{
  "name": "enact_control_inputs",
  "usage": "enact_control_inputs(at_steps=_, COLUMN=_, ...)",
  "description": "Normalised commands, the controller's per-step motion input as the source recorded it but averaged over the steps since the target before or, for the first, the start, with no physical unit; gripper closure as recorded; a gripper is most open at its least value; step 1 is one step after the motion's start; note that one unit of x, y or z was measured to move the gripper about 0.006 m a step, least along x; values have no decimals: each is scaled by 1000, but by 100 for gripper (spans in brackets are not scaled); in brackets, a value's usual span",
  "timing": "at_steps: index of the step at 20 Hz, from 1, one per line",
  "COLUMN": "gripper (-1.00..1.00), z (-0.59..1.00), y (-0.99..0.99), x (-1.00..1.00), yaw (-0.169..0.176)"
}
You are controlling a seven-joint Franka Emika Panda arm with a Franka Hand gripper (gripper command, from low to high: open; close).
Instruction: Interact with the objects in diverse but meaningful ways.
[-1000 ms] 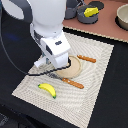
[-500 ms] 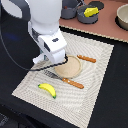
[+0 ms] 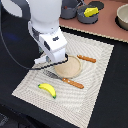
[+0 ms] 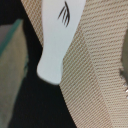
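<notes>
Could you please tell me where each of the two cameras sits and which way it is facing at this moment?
Exterior view: off the arm, raised, looking down at the woven placemat, round plate and banana; the white arm shows, with its gripper.
Wrist view: on the wrist, close above the placemat; a white object crosses it.
Shared: the placemat.

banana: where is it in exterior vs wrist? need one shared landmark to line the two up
Exterior view: the yellow banana lies on the woven placemat, near its camera-side corner, to the exterior view's left of the nearer orange-handled utensil.
Wrist view: not in it.
Shared landmark: the woven placemat, with its edge against the dark table, shows in both.
</notes>
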Motion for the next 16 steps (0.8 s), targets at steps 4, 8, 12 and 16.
enact_control_inputs(at_steps=4, gripper=-100, z=609, y=-108, x=-67, yaw=-72)
enact_control_inputs(at_steps=8, gripper=-100, z=684, y=-295, x=81, yaw=-142)
enact_control_inputs(at_steps=12, gripper=-100, z=378, y=-399, x=286, yaw=-188)
enact_control_inputs(at_steps=16, gripper=-100, z=164, y=-419, x=417, yaw=-175)
